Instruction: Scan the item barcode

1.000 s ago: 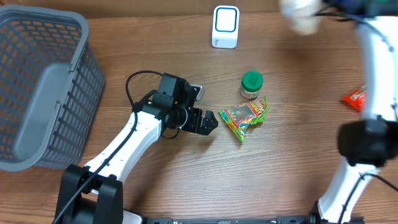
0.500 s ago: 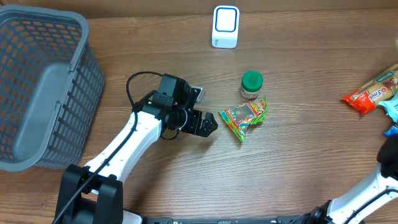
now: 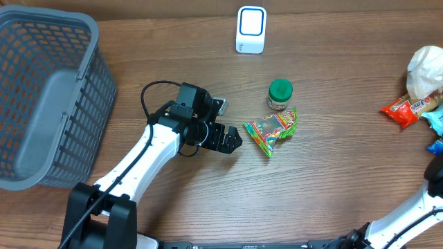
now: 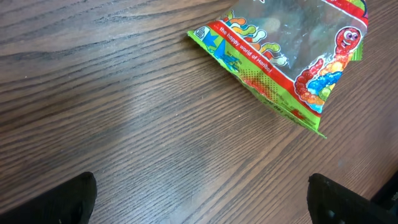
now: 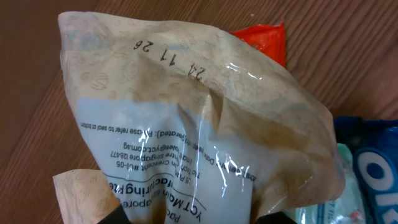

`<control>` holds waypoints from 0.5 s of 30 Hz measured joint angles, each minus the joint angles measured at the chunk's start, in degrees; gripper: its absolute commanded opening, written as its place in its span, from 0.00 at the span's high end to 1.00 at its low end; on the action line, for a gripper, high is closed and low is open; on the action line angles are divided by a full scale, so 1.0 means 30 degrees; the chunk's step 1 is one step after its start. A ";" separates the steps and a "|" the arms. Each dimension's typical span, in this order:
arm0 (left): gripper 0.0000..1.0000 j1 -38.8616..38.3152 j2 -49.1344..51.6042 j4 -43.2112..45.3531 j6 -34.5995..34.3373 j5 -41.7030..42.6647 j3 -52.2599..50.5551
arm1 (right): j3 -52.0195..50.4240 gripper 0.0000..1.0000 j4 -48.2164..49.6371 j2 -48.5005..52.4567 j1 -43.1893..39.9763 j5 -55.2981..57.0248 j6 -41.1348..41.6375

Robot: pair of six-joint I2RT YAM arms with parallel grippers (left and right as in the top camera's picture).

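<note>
Left arm stretched low over wooden table [image 3: 332, 180]. Left gripper [image 3: 232, 137] spread wide, empty, near green-red gummy-worm packet [image 3: 271, 129].
Right gripper [image 5: 196, 219] clamped on crinkled beige-and-clear plastic bag [image 5: 186, 118], at far right of table, just beside red snack packet [image 3: 396, 109].
Bag print: "24 11 26", "Singapore".

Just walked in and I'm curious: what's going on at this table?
Two robot arms are working on groceries to be scanned. The right gripper holds a pale printed bag near the right edge of the table, by some snack packs. The left gripper hovers open beside a gummy bag lying flat, not touching it. The white scanner stands at the far edge.
</note>
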 measured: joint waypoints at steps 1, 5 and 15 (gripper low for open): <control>0.00 -0.0015 0.0000 0.0000 0.0000 0.0007 0.0000 | -0.0189 0.59 0.0189 0.0000 0.0000 -0.0117 -0.0007; 0.00 -0.0291 0.0000 0.0007 0.0000 0.0000 0.0000 | -0.0386 0.15 0.0561 0.0000 0.0000 -0.0219 -0.0051; 0.00 -0.0466 0.0000 0.0007 0.0000 0.0051 0.0000 | -0.0393 0.00 0.0525 0.0000 0.0000 -0.0080 0.0109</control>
